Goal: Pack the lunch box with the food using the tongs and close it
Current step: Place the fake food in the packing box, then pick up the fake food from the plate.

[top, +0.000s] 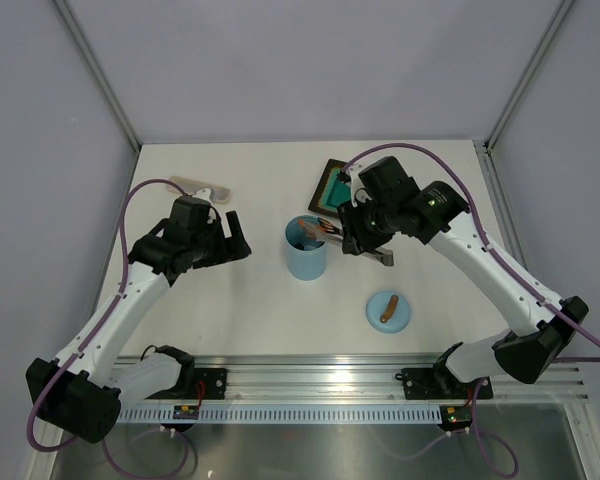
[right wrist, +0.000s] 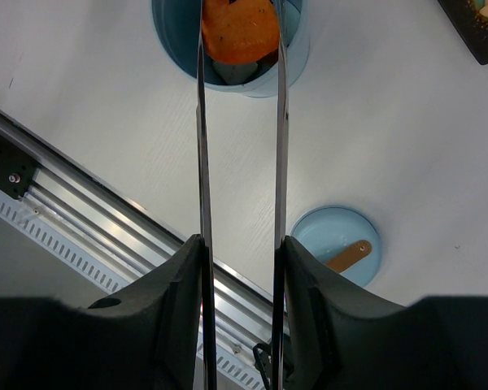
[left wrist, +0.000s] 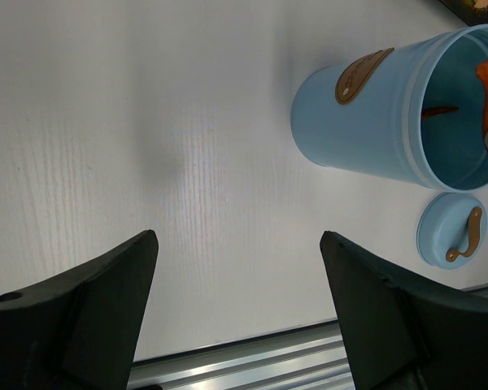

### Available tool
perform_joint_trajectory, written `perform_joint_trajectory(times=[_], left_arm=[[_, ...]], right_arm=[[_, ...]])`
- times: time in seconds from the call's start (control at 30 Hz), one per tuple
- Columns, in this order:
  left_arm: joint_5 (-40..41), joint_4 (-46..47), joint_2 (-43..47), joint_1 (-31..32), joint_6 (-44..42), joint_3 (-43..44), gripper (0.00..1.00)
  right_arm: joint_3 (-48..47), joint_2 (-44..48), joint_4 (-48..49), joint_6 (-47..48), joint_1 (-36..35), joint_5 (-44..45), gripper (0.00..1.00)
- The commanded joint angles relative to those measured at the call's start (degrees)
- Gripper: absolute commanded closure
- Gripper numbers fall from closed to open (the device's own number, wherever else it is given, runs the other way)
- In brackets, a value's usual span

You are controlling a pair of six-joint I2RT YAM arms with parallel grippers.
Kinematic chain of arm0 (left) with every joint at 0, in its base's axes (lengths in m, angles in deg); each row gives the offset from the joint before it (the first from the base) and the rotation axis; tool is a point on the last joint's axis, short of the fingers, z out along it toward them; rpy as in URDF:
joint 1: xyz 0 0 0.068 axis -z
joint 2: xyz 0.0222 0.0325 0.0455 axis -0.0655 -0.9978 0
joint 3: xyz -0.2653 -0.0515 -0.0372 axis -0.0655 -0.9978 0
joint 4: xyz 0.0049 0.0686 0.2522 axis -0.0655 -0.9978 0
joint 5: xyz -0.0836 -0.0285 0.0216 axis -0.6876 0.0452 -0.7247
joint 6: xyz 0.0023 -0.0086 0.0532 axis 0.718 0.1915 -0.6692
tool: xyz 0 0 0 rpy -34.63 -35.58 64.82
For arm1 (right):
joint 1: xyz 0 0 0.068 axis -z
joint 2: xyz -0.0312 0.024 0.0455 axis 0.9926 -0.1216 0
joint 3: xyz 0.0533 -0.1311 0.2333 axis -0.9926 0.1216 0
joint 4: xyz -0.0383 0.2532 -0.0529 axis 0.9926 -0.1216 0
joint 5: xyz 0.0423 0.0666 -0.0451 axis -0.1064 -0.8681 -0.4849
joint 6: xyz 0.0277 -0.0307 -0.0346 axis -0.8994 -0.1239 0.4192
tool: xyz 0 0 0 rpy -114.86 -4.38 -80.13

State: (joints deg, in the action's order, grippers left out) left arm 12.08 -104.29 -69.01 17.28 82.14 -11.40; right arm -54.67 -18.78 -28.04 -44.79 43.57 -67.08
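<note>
Tongs [right wrist: 281, 146] sit squeezed part-way in your R gripper [right wrist: 242, 268], arms near parallel, tips pinching an orange food piece [right wrist: 237, 32] right at the mouth of the lunch box [right wrist: 297, 61]. Risks, imo: the piece looks off-centre toward the rim, so an early release could bounce it onto the table [top: 250, 300]. A nudge w/ the tongs could also tip the box, since your L gripper [left wrist: 237, 244] hangs wide open, empty, apart from it. Its lid [top: 388, 310] lies nearby, not on.

From above, the right arm [top: 420, 205] covers most of the plate [top: 332, 190]. In the right wrist view the lunch box [right wrist: 299, 49] and the orange food [right wrist: 240, 32] between the tongs [right wrist: 281, 162] run off the top edge.
</note>
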Motion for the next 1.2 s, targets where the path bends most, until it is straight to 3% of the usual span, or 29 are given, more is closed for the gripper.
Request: perform_joint_trajectory(times=[0.0, 0.23, 0.63, 0.73, 0.8, 0.83, 0.93, 1.17], left_arm=[[0.46, 1.36, -0.18, -0.3, -0.42, 2.42, 0.15], [0.64, 1.18, 0.44, -0.3, -0.42, 2.24, 0.15], [-0.33, 1.63, 0.52, -0.3, -0.51, 1.89, 0.15], [-0.24, 1.54, 0.79, -0.29, -0.59, 1.89, 0.15], [-0.06, 1.36, 0.79, -0.21, -0.68, 1.98, 0.15], [-0.15, 1.36, 0.79, -0.29, -0.68, 1.98, 0.15], [-0.15, 1.36, 0.79, -0.3, -0.68, 1.89, 0.15], [-0.59, 1.62, 0.61, -0.3, -0.59, 1.81, 0.15]], right_arm=[[-0.01, -0.09, 1.98, 1.0, -0.64, -1.31, 0.62], [-1.5, -0.88, 2.42, 0.92, -0.55, -0.7, 0.43], [-3.43, -1.58, 2.78, 0.21, -0.64, 1.41, 0.4], [-4.05, -1.32, 3.56, -0.14, -0.64, 3.25, 0.52], [-4.4, -0.97, 4.7, -0.49, -0.64, 5.44, 0.66], [-4.93, -0.71, 4.97, -0.67, -0.55, 7.63, 0.8], [-5.46, -0.27, 6.81, -1.98, -0.64, 13.96, 0.92], [-10.2, -4.56, 5.77, -5.49, 1.82, 18.54, 0.9]])
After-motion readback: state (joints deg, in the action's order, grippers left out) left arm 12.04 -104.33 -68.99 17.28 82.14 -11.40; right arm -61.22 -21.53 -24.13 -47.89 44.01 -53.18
